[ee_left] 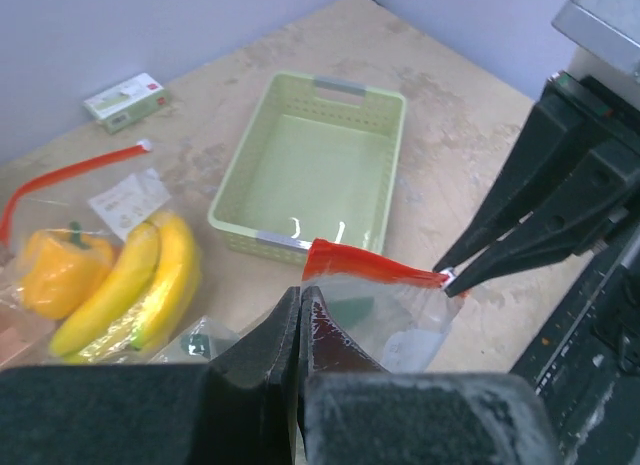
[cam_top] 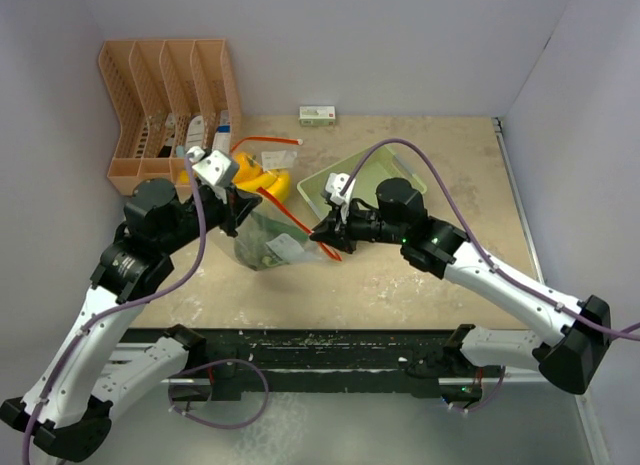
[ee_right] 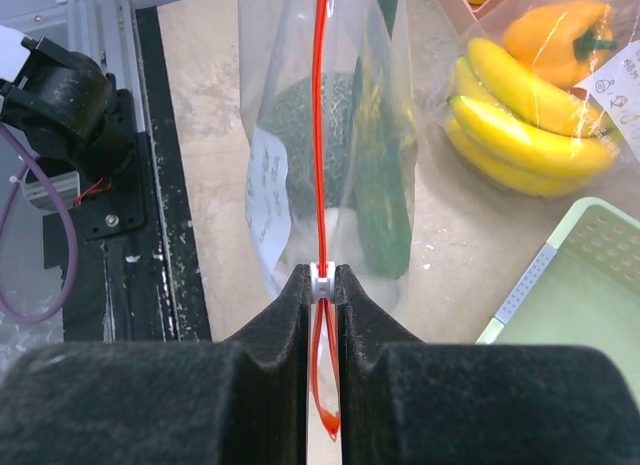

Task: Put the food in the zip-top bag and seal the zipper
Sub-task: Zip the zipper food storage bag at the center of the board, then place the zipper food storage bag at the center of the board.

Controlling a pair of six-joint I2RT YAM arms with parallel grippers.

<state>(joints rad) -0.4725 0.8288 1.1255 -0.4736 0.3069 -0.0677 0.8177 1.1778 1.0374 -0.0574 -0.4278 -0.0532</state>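
End effector (ee_right: 322, 277) clamps zipper (ee_right: 321, 105); melon (ee_right: 300, 125), cucumber (ee_right: 383, 205) bagged.

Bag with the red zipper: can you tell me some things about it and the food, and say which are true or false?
1. The left pincer and right pincer both pinch the bag. True.
2. The cucumber is inside that bag. True.
3. The bananas are inside it too. False: they are in a second bag beside it.
4. The green basket is full of food. False: it is empty.
5. The melon sits in the basket. False: it is in the held bag.
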